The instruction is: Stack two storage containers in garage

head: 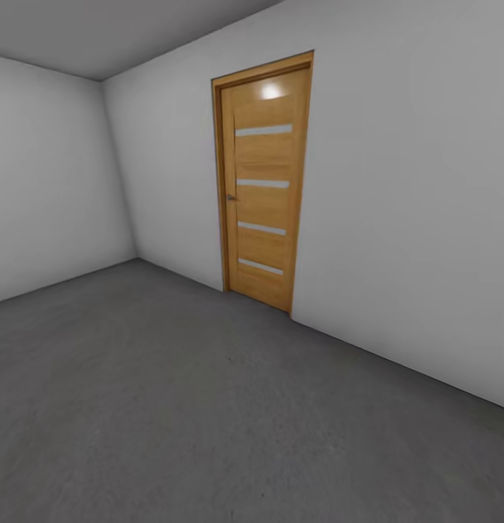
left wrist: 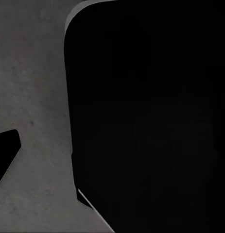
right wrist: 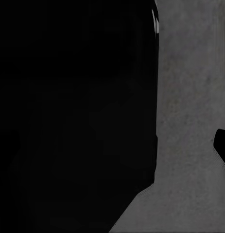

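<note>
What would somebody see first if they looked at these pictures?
The wooden door jumps out first: it is shut, orange-brown with four pale stripes across it, set in the pale grey wall ahead. Below it spreads the dark grey speckled floor, running to the room's corner on the left. In both wrist views a big black shape blocks much of the picture, with that grey floor beside it.

Garage floor (head: 208, 407) — dark grey, speckled, bare.
</note>
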